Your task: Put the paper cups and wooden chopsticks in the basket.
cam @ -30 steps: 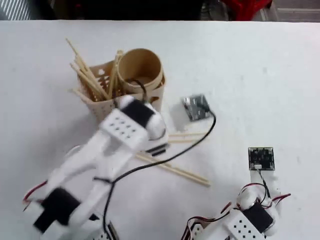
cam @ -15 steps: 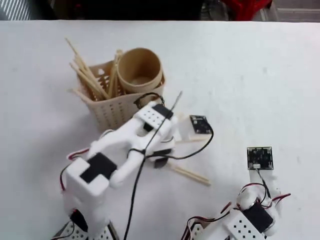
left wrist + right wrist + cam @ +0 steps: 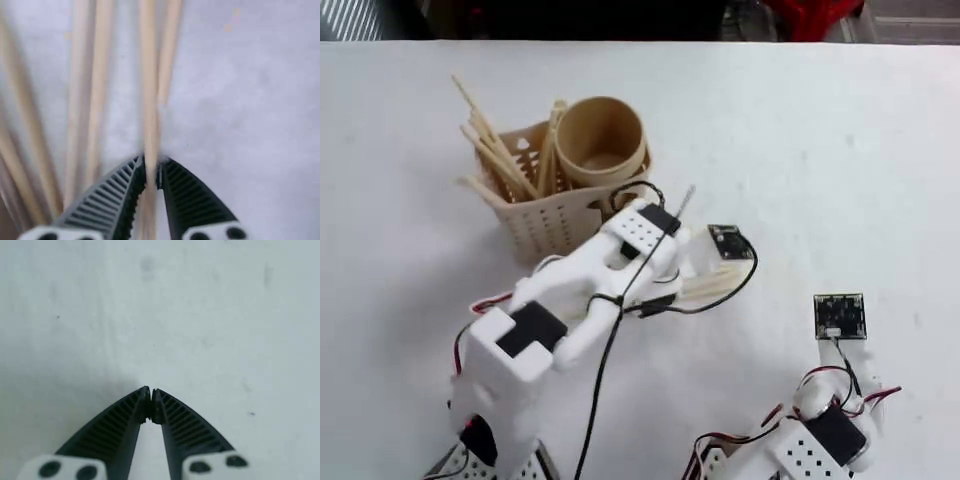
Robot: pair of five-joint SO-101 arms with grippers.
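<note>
Wooden chopstick [image 3: 148,75] pinched by left gripper [image 3: 151,167], near basket [image 3: 545,225] front wall.

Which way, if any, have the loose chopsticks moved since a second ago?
Yes. The loose chopsticks lie nearer the basket than before; the left gripper has its jaws shut on one.

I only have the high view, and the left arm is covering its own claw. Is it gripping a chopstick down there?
Observer: Yes. The left claw is shut on one wooden chopstick, pinched right at its tips.
Operator: Are any others in the grip?
Observer: No. Several loose chopsticks lie on the table alongside it, outside the jaws.
Operator: And the right claw?
Observer: The right claw is shut with nothing in it, over the table.
</note>
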